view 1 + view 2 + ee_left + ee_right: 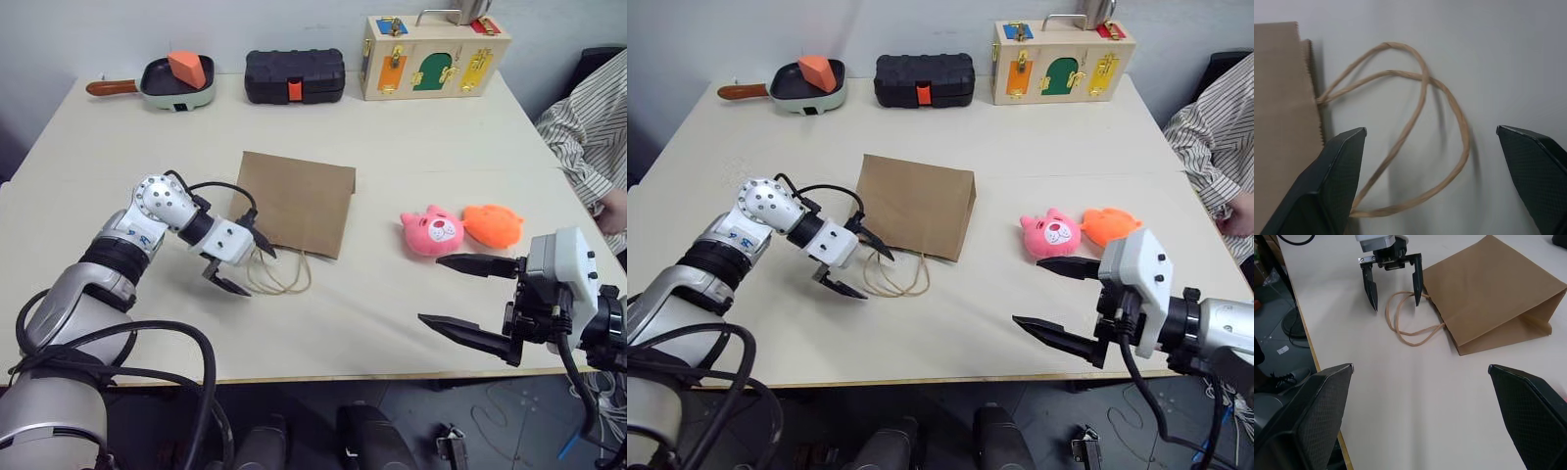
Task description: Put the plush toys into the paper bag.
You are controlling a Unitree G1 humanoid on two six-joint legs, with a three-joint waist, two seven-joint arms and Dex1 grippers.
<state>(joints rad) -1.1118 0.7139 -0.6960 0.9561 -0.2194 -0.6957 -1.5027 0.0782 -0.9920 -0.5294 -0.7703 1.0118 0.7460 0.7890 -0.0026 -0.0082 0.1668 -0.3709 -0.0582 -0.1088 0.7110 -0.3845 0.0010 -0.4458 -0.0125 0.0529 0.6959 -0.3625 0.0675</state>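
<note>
Brown paper bag [299, 203] flat mid-table, twine handles [279, 276] between spread left gripper [238, 269] fingers. Pink plush toy [432, 233] touches orange plush toy [493, 225]; right gripper [470, 302] spread nearby, empty.

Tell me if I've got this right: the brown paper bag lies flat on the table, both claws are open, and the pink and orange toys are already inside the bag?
Not quite. The pink plush toy and the orange plush toy lie on the table, apart from the paper bag, as the left eye view shows. The rest holds: the bag lies flat, and the left gripper and right gripper are open.
</note>
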